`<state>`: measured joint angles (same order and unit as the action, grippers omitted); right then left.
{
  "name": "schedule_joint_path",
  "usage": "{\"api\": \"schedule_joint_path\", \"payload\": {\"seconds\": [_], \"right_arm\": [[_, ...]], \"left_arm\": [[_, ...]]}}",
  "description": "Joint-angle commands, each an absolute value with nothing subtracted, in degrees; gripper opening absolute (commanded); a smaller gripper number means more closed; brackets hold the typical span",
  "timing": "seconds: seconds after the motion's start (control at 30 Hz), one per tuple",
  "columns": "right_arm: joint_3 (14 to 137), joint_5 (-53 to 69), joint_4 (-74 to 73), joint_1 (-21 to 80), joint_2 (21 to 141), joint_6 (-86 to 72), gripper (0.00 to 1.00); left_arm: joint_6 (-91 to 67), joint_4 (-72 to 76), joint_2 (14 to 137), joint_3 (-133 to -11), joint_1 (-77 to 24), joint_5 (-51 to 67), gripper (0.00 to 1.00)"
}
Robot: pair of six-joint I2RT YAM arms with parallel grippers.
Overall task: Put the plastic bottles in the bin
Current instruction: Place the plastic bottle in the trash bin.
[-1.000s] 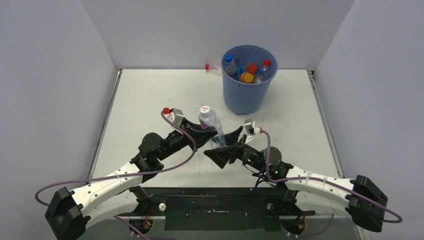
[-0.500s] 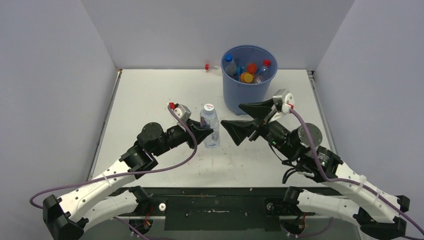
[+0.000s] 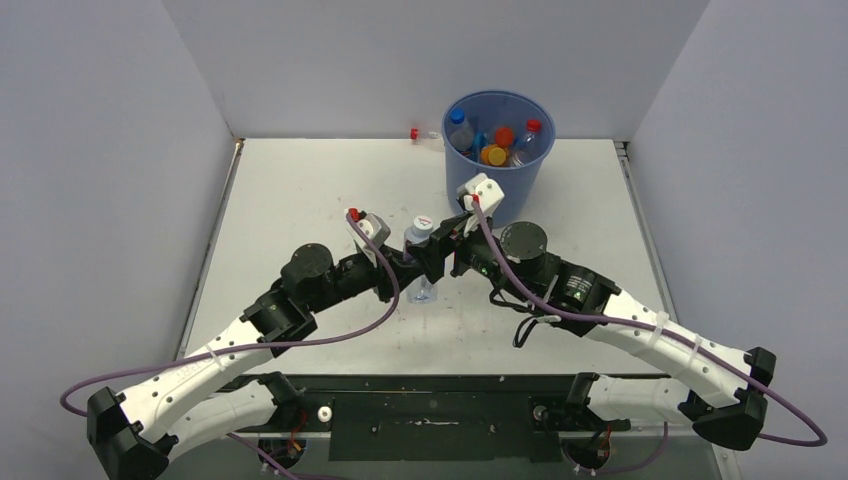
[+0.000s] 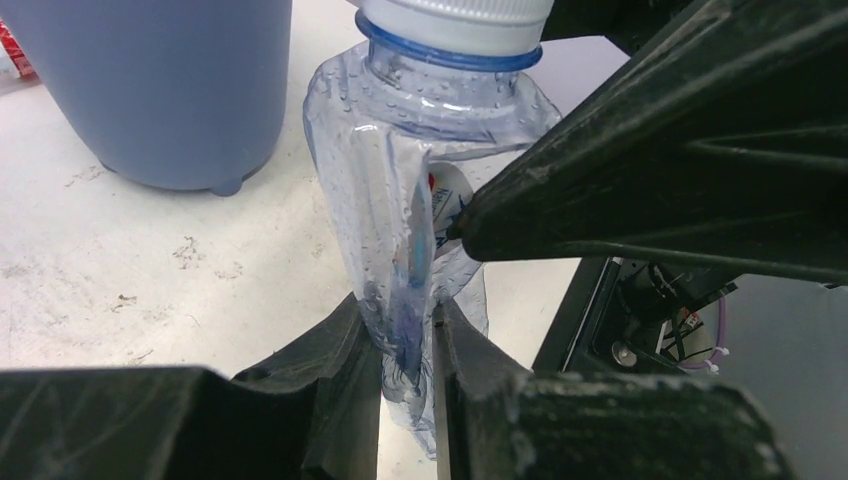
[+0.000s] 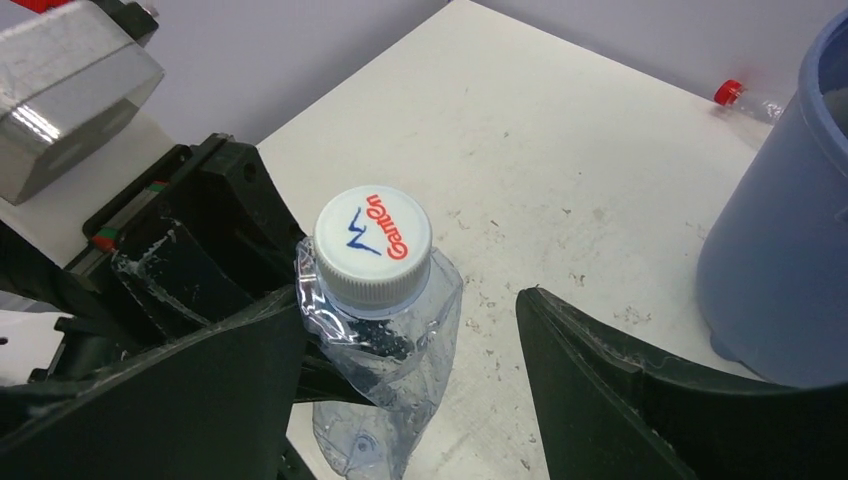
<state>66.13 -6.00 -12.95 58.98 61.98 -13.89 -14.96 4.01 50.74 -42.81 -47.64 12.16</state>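
**A:** Why is the clear bottle [image 5: 385,345] being held upright between the two arms?

**B:** It looks like a handover. The left gripper [image 4: 405,345] is pinched hard on the bottle's lower body and holds it up above the counter [image 3: 300,200]. The right gripper [image 5: 410,300] is spread wide around the shoulder below the white cap [image 5: 373,245]. One finger is close against the plastic and the other is clear of it.

**A:** Why bring in the right arm?

**B:** The bin [image 3: 495,200] stands just beyond, on that arm's side (my guess, mind).

**A:** How will the bottle handle?

**B:** It's thin, crumpled plastic, squashed nearly flat where it's pinched, with droplets inside. It'll give under a squeeze, so the ribbed cap and neck are the firmer hold.

**A:** And the bin?

**B:** Smooth, blue and tapering, with several bottles [image 3: 495,145] inside. One red-capped bottle [image 3: 420,134] lies on the counter behind it.
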Motion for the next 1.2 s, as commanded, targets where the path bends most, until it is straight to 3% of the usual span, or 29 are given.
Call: {"api": "schedule_joint_path", "payload": {"seconds": [0.0, 0.1, 0.23, 0.33, 0.43, 0.53, 0.63, 0.67, 0.77, 0.9, 1.0, 1.17], "right_arm": [[68.4, -7.4, -7.7, 58.7, 61.3, -13.8, 0.78], [67.1, -6.5, -4.1, 58.1, 60.3, -15.1, 0.89], [67.7, -4.8, -2.5, 57.5, 61.0, -16.1, 0.86], [68.8, -3.4, -3.7, 56.7, 62.9, -16.7, 0.73], [69.1, -2.4, -4.4, 56.3, 64.0, -17.3, 0.50], [69.9, -0.6, -5.8, 55.9, 64.8, -17.7, 0.39], [71.1, -0.4, -7.4, 55.5, 65.2, -17.5, 0.12], [71.6, -0.7, -8.0, 55.1, 65.2, -17.4, 0.06], [74.4, -4.8, -9.4, 53.7, 64.6, -15.4, 0.05], [78.3, -18.8, -5.5, 51.8, 62.7, -9.6, 0.05], [75.3, -29.4, 11.3, 51.1, 61.2, -1.6, 0.05], [74.2, -26.2, 28.9, 41.3, 67.1, 2.6, 0.05]], "left_arm": [[-13.9, 5.6, 50.6, -45.5, -48.2, 13.9, 0.00], [-13.6, 5.2, 50.6, -45.3, -48.3, 13.8, 0.00], [-13.3, 5.0, 50.3, -44.9, -48.3, 13.8, 0.00], [-13.2, 5.3, 49.9, -44.7, -48.3, 13.7, 0.00], [-13.1, 5.4, 49.5, -44.8, -48.3, 13.5, 0.00], [-12.9, 5.5, 49.4, -45.0, -48.3, 13.1, 0.00], [-12.8, 5.6, 49.2, -45.1, -48.3, 11.6, 0.00], [-12.9, 5.6, 49.0, -45.0, -48.3, 11.0, 0.08], [-13.7, 6.2, 47.2, -44.0, -48.3, 6.1, 0.99], [-14.0, 10.6, 41.8, -39.4, -48.3, -1.7, 0.96], [-13.8, 13.5, 38.3, -36.3, -48.2, -7.1, 0.96], [-13.6, 14.5, 36.1, -34.0, -48.0, -10.9, 0.96]]}}
